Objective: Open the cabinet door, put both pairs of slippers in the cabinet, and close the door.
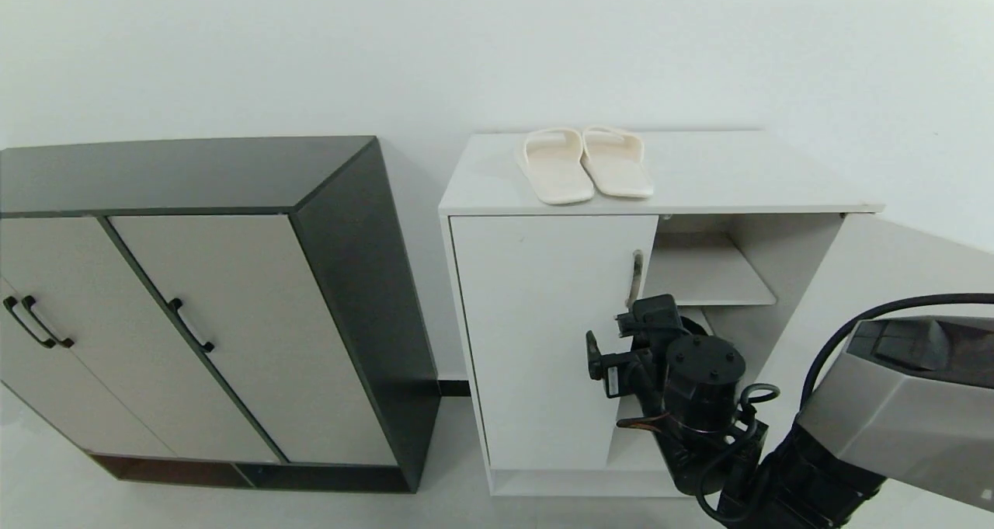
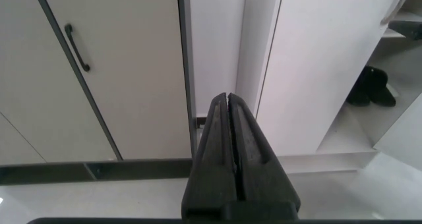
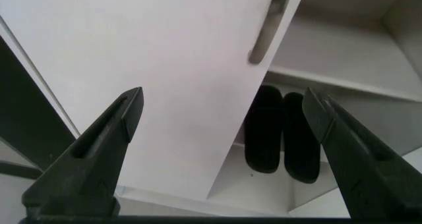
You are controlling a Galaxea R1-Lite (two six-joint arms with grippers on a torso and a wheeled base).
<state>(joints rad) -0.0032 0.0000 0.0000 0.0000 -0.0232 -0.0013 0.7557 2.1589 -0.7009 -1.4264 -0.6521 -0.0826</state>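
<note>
A pair of cream slippers [image 1: 584, 164] lies side by side on top of the white cabinet [image 1: 722, 173]. The cabinet's right door [image 1: 901, 273] is swung open; its left door [image 1: 543, 335], which has a metal handle [image 1: 637, 277], is closed. A pair of black slippers [image 3: 283, 141] [image 2: 372, 85] sits on the bottom shelf inside. My right gripper [image 3: 222, 99] is open and holds nothing, hovering just in front of the closed door's edge and the black slippers. My left gripper [image 2: 228, 102] is shut and holds nothing, low in front of the gap between the two cabinets.
A dark cabinet [image 1: 186, 172] with beige doors and black handles [image 1: 190, 325] stands to the left of the white one, a narrow gap between them. An upper shelf [image 1: 707, 276] inside the white cabinet holds nothing. My right arm [image 1: 699, 389] fills the space before the opening.
</note>
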